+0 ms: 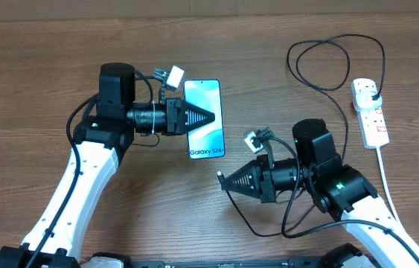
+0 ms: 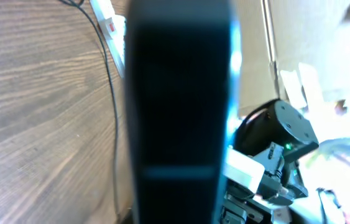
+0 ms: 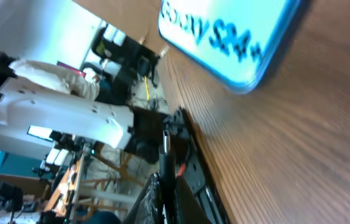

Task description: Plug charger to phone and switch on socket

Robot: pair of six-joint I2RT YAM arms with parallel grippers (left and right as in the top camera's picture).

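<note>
From overhead, the phone [image 1: 206, 143] is held up above the wooden table [image 1: 38, 45] a little toward 12 o'clock of the middle, screen up and lit cyan. The left tool [image 1: 210, 117] reaches in from 9 o'clock, clenched on the phone, with its tip over the upper half of the screen. The socket [image 1: 371, 119] sits near the 3 o'clock edge, well apart from the phone, and the black plug [image 1: 373, 94] is seated in its far end. From there the charger [image 1: 289, 59] loops out toward 12 o'clock and back down behind the right arm [image 1: 328, 171]. A white cord [image 1: 389, 186] leaves the socket toward 5 o'clock. The right tool [image 1: 221, 179] lies at 5 o'clock of the phone, near it but apart, pointing toward 9 o'clock. In the left wrist view, the held phone, seen edge-on, fills the middle and hides most of what lies ahead, with a cyan glow along its right edge. The socket [image 2: 107, 17] and the thin cable [image 2: 110, 93] show at 11 o'clock and the right arm [image 2: 290, 127] at 4 o'clock. In the right wrist view, the right tool [image 3: 166, 171] is clamped on the charger, its connector tip [image 3: 165, 142] sticking out ahead. The phone [image 3: 224, 31] is at 1 o'clock, not touching the tip, and the left arm [image 3: 63, 115] crosses at 9 o'clock.
</note>
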